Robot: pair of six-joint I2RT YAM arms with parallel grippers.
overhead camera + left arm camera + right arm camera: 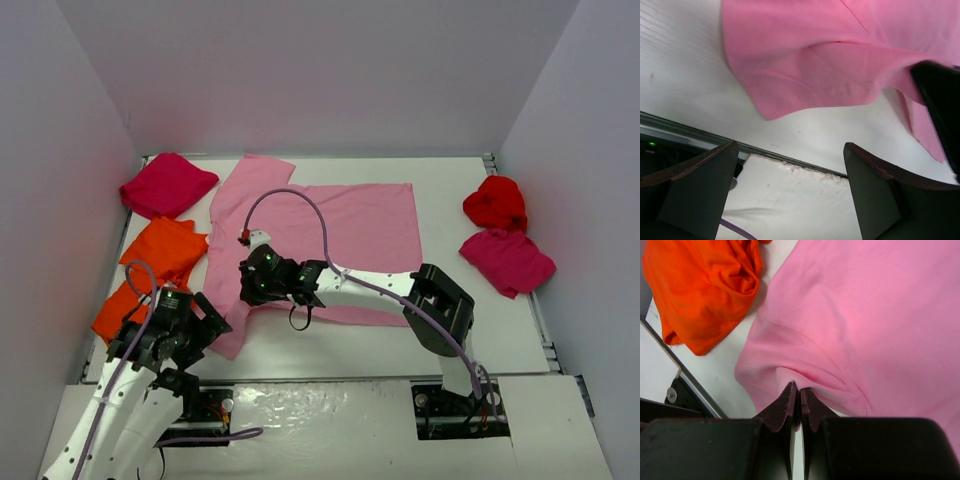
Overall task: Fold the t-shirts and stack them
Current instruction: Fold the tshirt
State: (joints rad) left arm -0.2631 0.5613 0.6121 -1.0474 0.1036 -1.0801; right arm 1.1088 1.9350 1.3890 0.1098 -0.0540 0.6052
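Right gripper [798,388] pinches pink t-shirt [865,315]; left gripper [790,146] wide, empty.

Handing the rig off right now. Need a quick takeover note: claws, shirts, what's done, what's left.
Right claw: shut on the pink shirt, pinching its near-left edge.
Left claw: open, empty, hovering by that same corner.
Shirts: pink shirt spread mid-table; orange shirts bunched at left; left magenta shirt at the far-left corner; red shirt and right magenta shirt crumpled at right.
Done: pink shirt laid out mostly flat.
Left: fold it, then fold the others and stack them all; no stack is visible yet.
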